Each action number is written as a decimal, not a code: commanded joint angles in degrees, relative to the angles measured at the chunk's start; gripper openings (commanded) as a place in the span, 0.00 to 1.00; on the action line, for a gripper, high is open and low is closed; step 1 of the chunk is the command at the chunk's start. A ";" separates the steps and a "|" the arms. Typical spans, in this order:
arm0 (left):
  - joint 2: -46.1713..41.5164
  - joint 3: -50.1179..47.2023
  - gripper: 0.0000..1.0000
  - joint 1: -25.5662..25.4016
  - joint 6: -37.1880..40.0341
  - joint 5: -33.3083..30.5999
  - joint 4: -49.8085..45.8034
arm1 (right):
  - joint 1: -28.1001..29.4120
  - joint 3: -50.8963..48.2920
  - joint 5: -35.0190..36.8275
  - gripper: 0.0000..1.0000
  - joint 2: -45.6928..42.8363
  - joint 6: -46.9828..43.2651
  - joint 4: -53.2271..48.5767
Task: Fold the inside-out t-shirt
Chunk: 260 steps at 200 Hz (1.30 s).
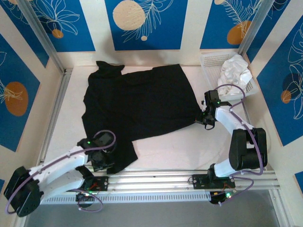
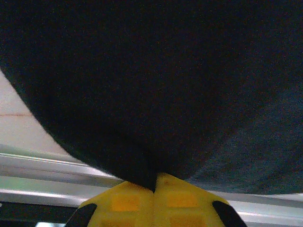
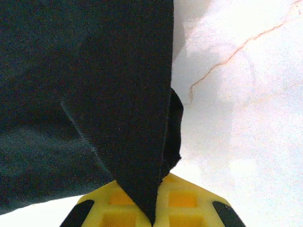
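One t-shirt [image 1: 142,104] clamped by left gripper [image 2: 155,185] and right gripper [image 1: 202,119].

black t-shirt [image 1: 142,101], yellow gripper [image 2: 155,189] pads, white table [image 1: 175,149], blue floral walls [image 1: 147,23]

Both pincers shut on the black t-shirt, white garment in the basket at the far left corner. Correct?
Not quite. The basket holding the white garment sits at the far right corner, as the top external view shows. The rest holds: the left pincer and the right pincer are both shut on the black t-shirt.
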 commanded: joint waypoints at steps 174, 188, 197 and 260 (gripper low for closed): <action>-9.98 34.54 0.00 23.65 22.87 -11.70 -17.88 | -4.17 -6.91 -7.46 0.00 -10.49 3.57 0.81; -7.25 35.97 0.00 25.75 25.87 -11.25 -14.05 | -3.91 -5.12 -7.49 0.00 -9.15 3.30 1.37; -5.45 36.67 0.00 27.48 27.71 -10.13 -11.16 | -3.75 -3.69 -7.57 0.00 -7.75 3.11 1.59; 6.10 39.26 0.00 38.43 32.40 -3.04 7.51 | -0.74 9.78 -2.91 0.02 4.71 -1.91 -2.00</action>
